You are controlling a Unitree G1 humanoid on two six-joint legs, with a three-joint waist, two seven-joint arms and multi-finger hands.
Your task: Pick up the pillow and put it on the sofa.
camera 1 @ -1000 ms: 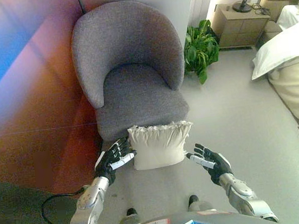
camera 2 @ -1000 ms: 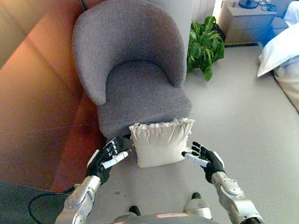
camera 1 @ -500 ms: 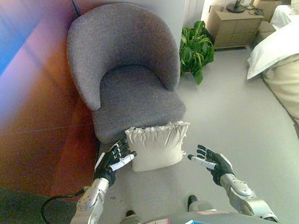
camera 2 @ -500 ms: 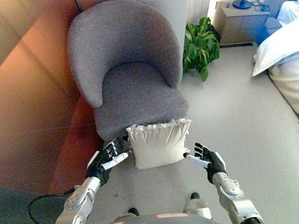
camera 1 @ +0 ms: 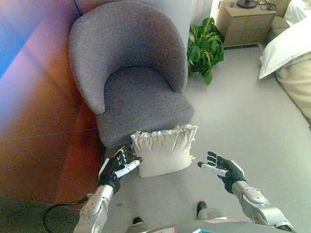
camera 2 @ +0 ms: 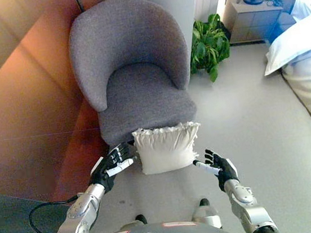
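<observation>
A cream pillow [camera 1: 164, 151] with a ruffled top edge stands on the floor, leaning against the front of a grey armchair [camera 1: 131, 74]. My left hand [camera 1: 116, 167] is open at the pillow's left edge, its fingers touching or nearly touching it. My right hand [camera 1: 223, 169] is open to the right of the pillow, a short gap away from it. The same scene shows in the right eye view, with the pillow [camera 2: 167, 148] between the left hand [camera 2: 112, 164] and the right hand [camera 2: 218, 167].
A wooden wall panel [camera 1: 24, 110] runs along the left. A potted green plant [camera 1: 203, 45] stands right of the chair, with a bedside table [camera 1: 246, 20] and lamp behind it. A bed with white bedding [camera 1: 303, 70] fills the right side.
My right hand has drawn slightly away from the pillow, down and to the right. My left hand stays at the pillow's left edge. The camera has shifted a little.
</observation>
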